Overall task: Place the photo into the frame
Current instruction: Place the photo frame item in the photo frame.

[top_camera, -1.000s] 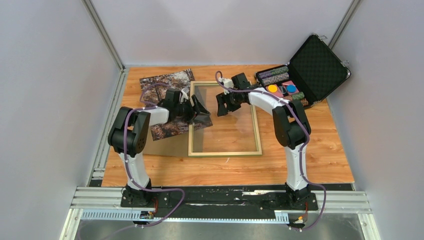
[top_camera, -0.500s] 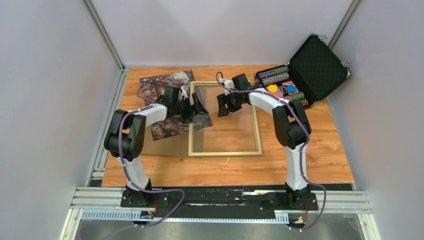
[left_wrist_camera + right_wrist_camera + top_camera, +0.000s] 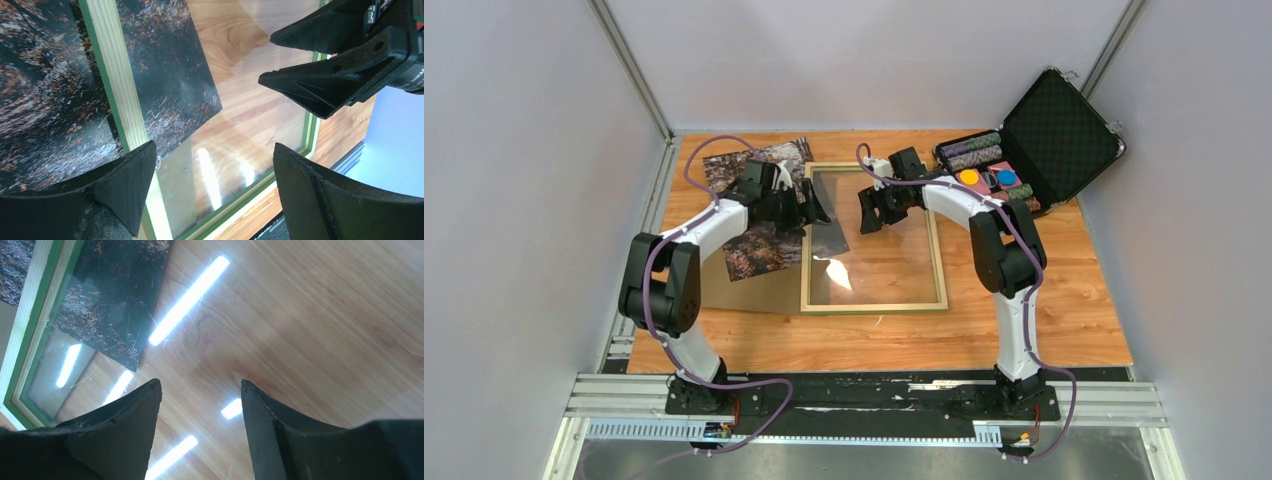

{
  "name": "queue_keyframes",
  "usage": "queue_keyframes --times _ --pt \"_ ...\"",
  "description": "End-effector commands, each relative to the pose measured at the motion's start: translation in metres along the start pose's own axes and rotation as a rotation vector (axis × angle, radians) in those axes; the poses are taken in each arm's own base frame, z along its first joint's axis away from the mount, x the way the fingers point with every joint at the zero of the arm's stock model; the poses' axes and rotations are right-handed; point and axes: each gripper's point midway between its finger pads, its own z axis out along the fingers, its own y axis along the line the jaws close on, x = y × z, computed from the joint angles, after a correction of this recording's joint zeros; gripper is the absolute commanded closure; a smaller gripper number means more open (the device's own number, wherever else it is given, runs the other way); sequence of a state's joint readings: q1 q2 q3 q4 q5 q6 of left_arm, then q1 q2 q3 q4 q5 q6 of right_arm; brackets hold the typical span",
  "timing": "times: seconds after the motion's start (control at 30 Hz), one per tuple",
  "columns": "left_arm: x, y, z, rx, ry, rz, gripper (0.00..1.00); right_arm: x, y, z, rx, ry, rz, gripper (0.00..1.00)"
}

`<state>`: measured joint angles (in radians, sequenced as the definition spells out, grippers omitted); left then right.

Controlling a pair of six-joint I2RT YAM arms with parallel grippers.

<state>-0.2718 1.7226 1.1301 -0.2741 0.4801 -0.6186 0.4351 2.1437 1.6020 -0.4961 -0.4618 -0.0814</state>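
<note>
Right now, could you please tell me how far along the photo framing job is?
Done: the frame lies flat, pale side up. In hand: nothing; the left gripper and right gripper hover open above its glass. Remaining: the photo, only one corner under a rail, must be seated inside.

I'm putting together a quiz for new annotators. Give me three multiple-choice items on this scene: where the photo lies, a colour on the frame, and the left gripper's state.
1. Where is the photo?
A) partly under one rail of the frame, a corner showing through the glass
B) wholly inside the frame
C) leaning on the back wall

2. What colour edges the frame's pale wood?
A) red
B) green
C) blue

3. The left gripper is:
A) shut on the photo
B) shut on the frame
C) open, holding nothing

Answers: A, the rail crosses over the print; B, green strips line the rail; C, its fingers stand apart with nothing between.
</note>
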Motion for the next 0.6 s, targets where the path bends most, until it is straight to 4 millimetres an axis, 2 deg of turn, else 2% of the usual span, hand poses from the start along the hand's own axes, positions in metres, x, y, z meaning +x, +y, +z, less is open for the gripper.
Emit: queue_keyframes --times 0.0,0.27,0.43,0.57 --pt "-0.022 -0.010 -0.027 -0.018 -0.068 0.078 0.06 -0.003 -0.002 0.002 -0.006 -0.014 -0.014 0.38" --pt "-0.033 -0.002 -0.039 -0.051 -0.094 0.116 0.06 -0.012 0.003 -0.006 -0.015 -0.037 -0.016 0.38" --pt "-0.044 0.001 -0.040 -0.073 -0.120 0.188 0.06 -0.035 0.011 -0.032 0.008 -0.105 -0.048 0.35" --pt "-0.045 0.005 -0.038 -0.082 -0.114 0.241 0.06 -0.045 0.011 -0.054 0.064 -0.142 -0.077 0.34"
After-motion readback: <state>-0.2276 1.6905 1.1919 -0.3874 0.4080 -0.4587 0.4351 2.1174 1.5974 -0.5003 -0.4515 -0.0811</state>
